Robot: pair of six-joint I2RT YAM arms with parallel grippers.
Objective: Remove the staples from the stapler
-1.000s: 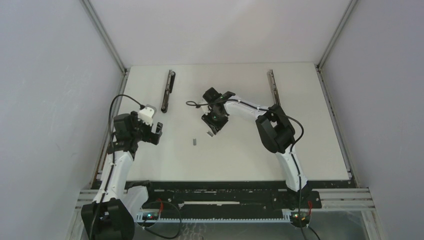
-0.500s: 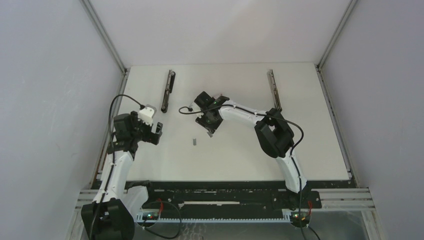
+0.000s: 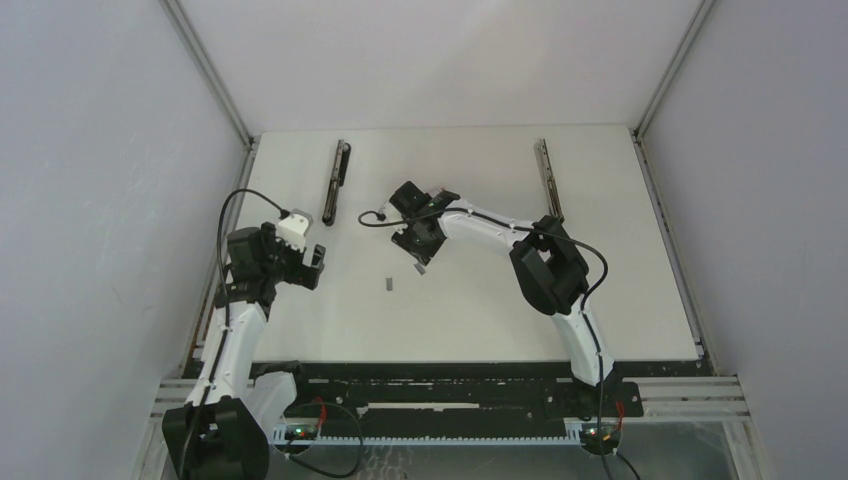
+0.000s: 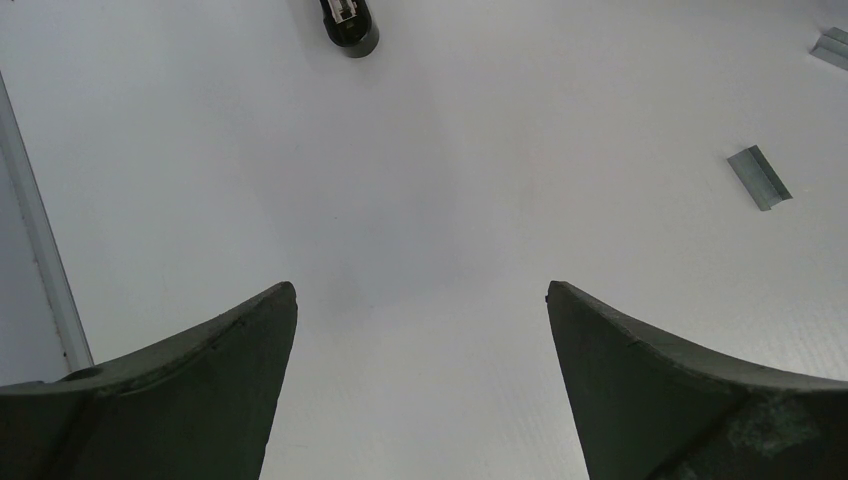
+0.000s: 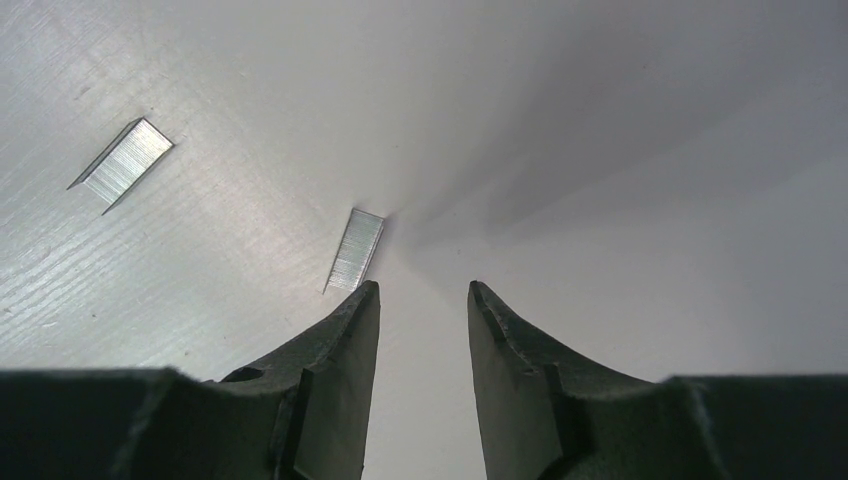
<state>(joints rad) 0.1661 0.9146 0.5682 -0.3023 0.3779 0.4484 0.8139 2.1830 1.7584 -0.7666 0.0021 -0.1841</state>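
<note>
Two short grey staples strips lie on the white table: one [image 3: 388, 284] in the middle, one [image 3: 418, 268] just in front of my right gripper [image 3: 416, 252]. In the right wrist view the nearer strip [image 5: 356, 250] lies just ahead of the left fingertip [image 5: 366, 300] and the other strip [image 5: 122, 165] is further left. The right gripper [image 5: 424, 290] is partly open and empty, low over the table. A black stapler [image 3: 337, 182] lies opened flat at the back left; its end shows in the left wrist view [image 4: 348, 25]. My left gripper [image 3: 310, 265] is wide open and empty [image 4: 420, 300].
A second long thin grey-and-black bar [image 3: 546, 180] lies at the back right. Both staple strips show at the right of the left wrist view [image 4: 759, 178], [image 4: 832, 47]. A metal rail [image 4: 35, 230] runs along the table's left edge.
My right gripper has moved a little up and sideways, over the staple strip, then held almost still. The left arm has not moved.
</note>
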